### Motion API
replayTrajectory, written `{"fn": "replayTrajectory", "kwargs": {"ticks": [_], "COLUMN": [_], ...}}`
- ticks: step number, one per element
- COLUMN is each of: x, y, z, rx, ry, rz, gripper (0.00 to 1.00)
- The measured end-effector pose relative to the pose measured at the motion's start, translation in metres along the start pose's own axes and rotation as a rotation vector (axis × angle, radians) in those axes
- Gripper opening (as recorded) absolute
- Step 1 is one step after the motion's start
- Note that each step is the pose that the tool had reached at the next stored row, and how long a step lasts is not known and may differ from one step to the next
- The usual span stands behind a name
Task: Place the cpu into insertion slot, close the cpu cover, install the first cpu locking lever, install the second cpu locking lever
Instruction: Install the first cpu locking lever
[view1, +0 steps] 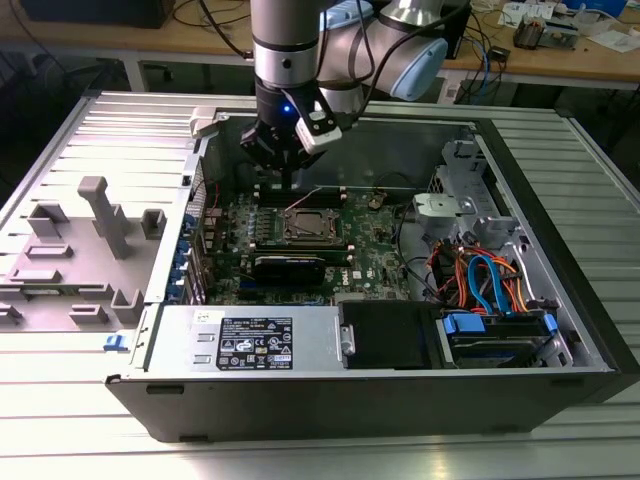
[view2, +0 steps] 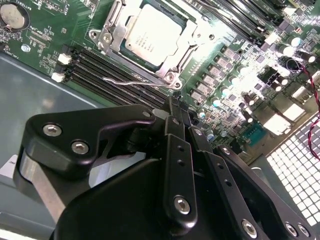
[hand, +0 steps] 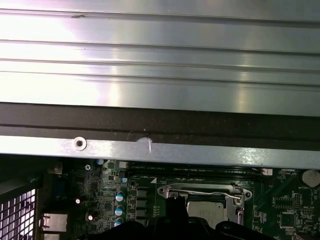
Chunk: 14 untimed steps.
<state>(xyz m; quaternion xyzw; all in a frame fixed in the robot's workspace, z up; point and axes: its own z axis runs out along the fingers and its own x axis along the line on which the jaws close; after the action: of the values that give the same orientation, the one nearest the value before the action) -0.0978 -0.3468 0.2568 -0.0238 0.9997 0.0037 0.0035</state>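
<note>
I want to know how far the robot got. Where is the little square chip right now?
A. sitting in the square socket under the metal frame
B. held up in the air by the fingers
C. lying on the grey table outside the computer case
A: in the second wrist view the cpu lies flat in the insertion slot, with the cpu cover closed around it.

The arm (view1: 290, 50) points straight down, end effector (view2: 181, 114) fingers pressed together.
</note>
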Motion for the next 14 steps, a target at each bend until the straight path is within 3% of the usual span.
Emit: {"fn": "replayTrajectory", "kwargs": {"ticks": [14], "x": [-0.0002], "y": [0.0], "z": [0.0015], "rx": [0.0001], "ry": [0.0], "rz": [0.0], "gripper": [0.11]}}
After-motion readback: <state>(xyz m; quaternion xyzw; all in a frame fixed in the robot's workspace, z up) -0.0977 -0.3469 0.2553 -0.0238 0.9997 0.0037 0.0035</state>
